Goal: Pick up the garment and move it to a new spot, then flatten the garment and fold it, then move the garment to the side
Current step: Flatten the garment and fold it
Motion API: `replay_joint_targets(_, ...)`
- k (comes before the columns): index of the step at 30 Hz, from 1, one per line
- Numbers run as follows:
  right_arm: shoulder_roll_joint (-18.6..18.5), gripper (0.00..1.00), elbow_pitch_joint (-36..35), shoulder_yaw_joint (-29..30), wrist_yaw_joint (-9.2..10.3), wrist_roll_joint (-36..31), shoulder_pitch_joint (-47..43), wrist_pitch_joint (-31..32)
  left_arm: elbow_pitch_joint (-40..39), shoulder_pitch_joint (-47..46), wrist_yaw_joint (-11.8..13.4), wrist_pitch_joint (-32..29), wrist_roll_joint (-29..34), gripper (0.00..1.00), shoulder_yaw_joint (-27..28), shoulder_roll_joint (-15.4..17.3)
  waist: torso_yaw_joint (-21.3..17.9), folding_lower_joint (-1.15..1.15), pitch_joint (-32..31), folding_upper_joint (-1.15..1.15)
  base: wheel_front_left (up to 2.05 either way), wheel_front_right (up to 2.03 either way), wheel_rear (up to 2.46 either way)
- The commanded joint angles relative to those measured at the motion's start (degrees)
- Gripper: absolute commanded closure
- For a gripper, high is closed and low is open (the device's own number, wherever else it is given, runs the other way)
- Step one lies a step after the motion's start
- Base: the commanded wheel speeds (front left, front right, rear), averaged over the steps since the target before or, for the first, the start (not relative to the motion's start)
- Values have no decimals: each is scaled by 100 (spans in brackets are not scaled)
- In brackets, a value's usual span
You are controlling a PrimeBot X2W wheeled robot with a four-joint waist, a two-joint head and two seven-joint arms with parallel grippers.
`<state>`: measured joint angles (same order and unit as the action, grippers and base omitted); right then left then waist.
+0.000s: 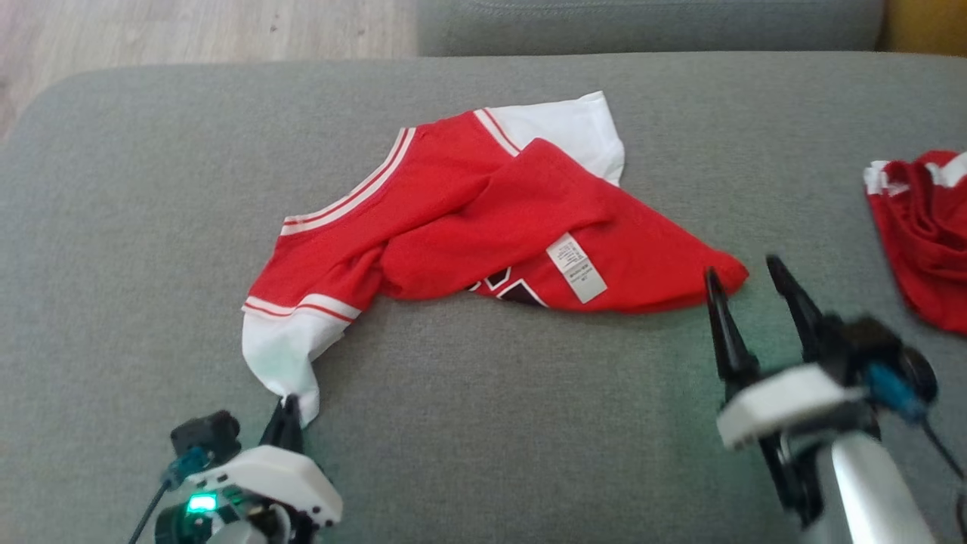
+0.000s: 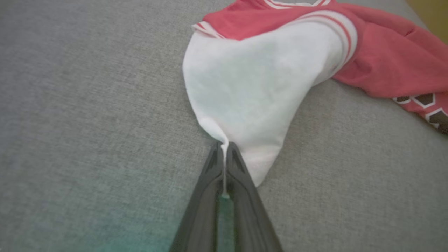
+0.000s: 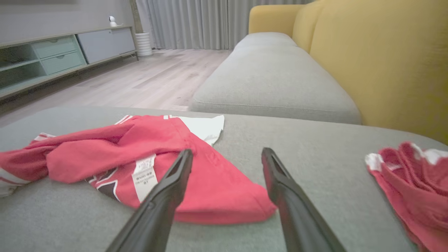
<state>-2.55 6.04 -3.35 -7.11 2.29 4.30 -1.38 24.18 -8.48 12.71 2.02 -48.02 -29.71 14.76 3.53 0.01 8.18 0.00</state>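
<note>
A red garment (image 1: 483, 227) with white sleeves and white stripes lies crumpled on the grey cushion (image 1: 483, 423), a white care label showing on its turned-up hem. My left gripper (image 1: 289, 404) is shut on the tip of the near white sleeve (image 2: 245, 87), the cloth pinched between its fingers (image 2: 210, 164) in the left wrist view. My right gripper (image 1: 744, 272) stands open just in front of the garment's right corner (image 3: 259, 206), with that red corner lying between and beyond its fingertips (image 3: 185, 157) and no cloth gripped.
A second red and white garment (image 1: 925, 234) lies bunched at the cushion's right edge. Behind the cushion runs another grey seat (image 3: 273, 80) with a yellow backrest (image 3: 378, 59). Wooden floor (image 3: 140, 80) and a low cabinet (image 3: 52, 56) lie beyond.
</note>
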Motion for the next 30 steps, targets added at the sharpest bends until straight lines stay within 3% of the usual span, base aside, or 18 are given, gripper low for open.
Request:
replay_joint_targets(1,-32,0,-34,-196,-37,38,464,110,-28,-282,-39,-3,-23,100,104,-8,69,-1,58,0,0,0,0)
replay_joint_targets(7,-32,0,663,-375,-37,303,1219,446,126,-502,-142,33,46,100,-34,-161,224,-1,186,0,0,0,0)
replay_joint_targets(14,-32,0,1778,-457,-37,1237,2028,945,13,-675,-174,468,143,100,43,-214,468,-1,349,0,0,0,0)
replay_joint_targets(21,-32,0,2413,-788,-37,1958,2408,1403,-489,-587,-51,758,240,100,169,-44,661,-1,410,0,0,0,0)
replay_joint_targets(30,-32,0,3001,-702,-37,2419,2864,1475,-1218,-467,137,712,367,100,97,79,837,-1,465,0,0,0,0)
